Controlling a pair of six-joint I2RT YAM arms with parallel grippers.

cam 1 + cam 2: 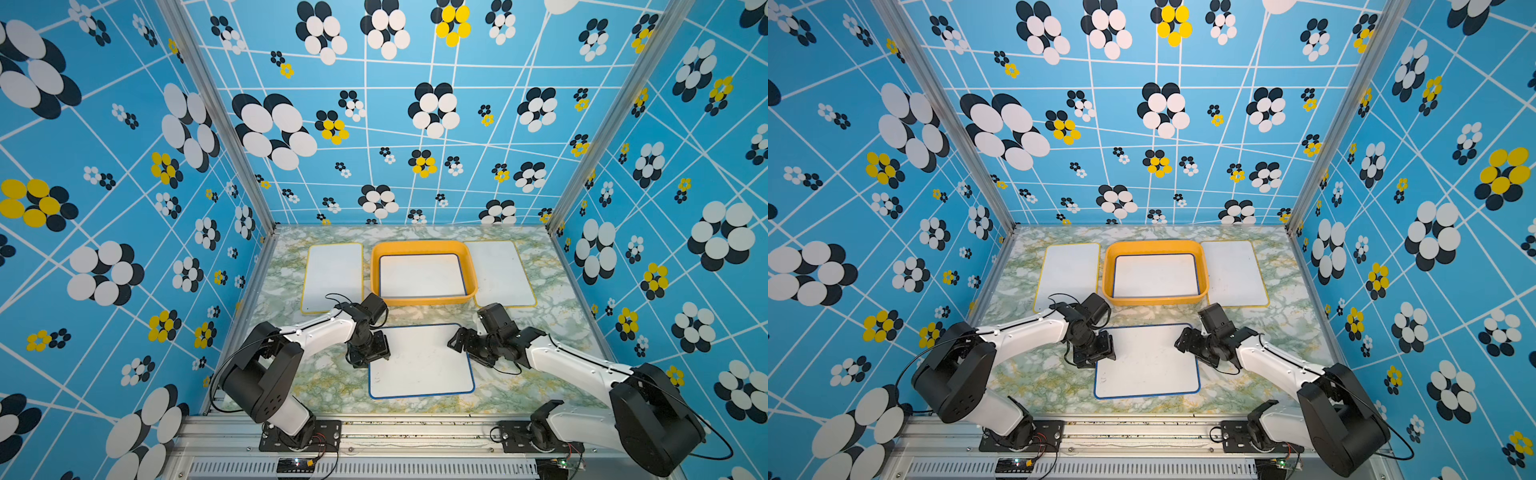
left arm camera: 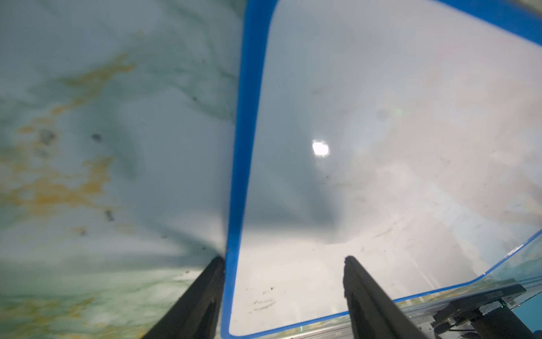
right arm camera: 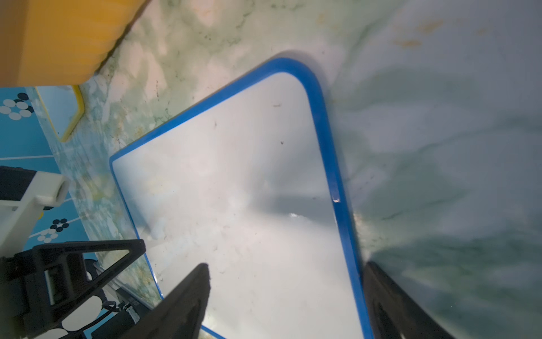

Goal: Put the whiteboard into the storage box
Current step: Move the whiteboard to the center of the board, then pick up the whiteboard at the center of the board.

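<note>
Covering the whole floor of the cell, the marble-patterned table (image 1: 324, 374) (image 1: 1038, 374) is the largest thing and carries all the others. At its far side, in the middle, stands the storage box (image 1: 376, 274) (image 1: 1108, 270), orange-yellow and shallow; one corner of it also appears in the right wrist view (image 3: 58, 38).

Inside the box a second blue-framed whiteboard (image 1: 422, 275) (image 1: 1155, 275) lies flat on the bottom. On the left of the box lies the left yellow-framed whiteboard (image 1: 332, 274) (image 1: 1068, 274), and on the right the right yellow-framed whiteboard (image 1: 500, 270) (image 1: 1233, 272). Both are flat on the table and just beside the box walls.

The blue-framed whiteboard (image 1: 422, 361) (image 1: 1148, 361) (image 2: 381, 146) (image 3: 234, 205) is not in the box. It lies flat on the table, nearer to the robot, between the two arms and apart from the box.

The left gripper (image 1: 372, 353) (image 2: 283, 261) is low at the left edge of this board. Its jaws stand wide apart across the blue frame: one of its fingers (image 2: 202, 293) is on the table side, close against the frame, and the other is over the white surface. They do not clamp anything.

The right gripper (image 1: 459, 340) (image 3: 286, 265) is at the right edge of the same board. Its jaws are also spread wide and hold nothing. One of its fingers (image 3: 187, 302) is above the white surface, the other outside the frame above the table.
</note>
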